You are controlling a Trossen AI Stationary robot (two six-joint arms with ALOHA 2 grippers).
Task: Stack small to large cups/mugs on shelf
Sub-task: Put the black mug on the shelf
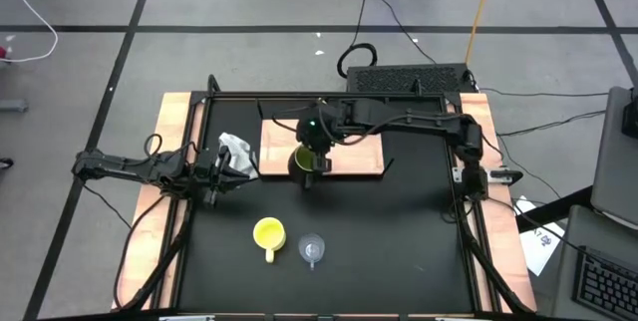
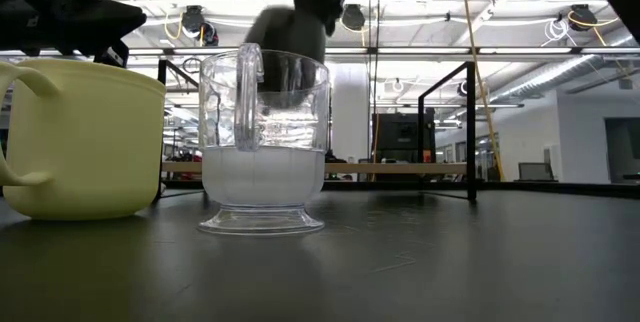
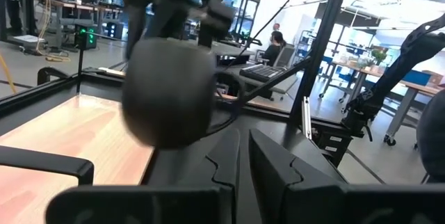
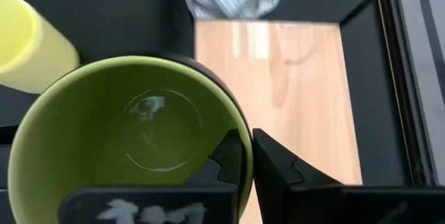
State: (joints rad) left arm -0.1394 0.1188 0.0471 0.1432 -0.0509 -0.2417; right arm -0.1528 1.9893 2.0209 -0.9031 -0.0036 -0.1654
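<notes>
The olive-green mug [image 4: 132, 140], dark outside, hangs from my right gripper [image 1: 311, 160] over the near left corner of the light-wood shelf [image 1: 349, 152]. It also shows in the left wrist view [image 3: 170, 92] and, behind the glass cup, in the low view [image 2: 288, 32]. The yellow mug [image 1: 267, 233] and the clear glass cup [image 1: 312, 250] stand upright on the black table, nearer the front. My left gripper [image 1: 214, 179] is shut and empty at the table's left, beside the cloth wad. My right gripper pinches the green mug's rim wall [image 4: 240, 137], one finger inside the mug and one outside. The fingers come from above, pointing down. The mug hangs below them, mouth up, lifted clear of the table and shelf.
A grey-white cloth wad [image 1: 236, 152] lies on the table just off the shelf's left end. Pale wooden planks [image 1: 174, 122] and a thin black frame border the black table. Bare black table lies to the right of the cups.
</notes>
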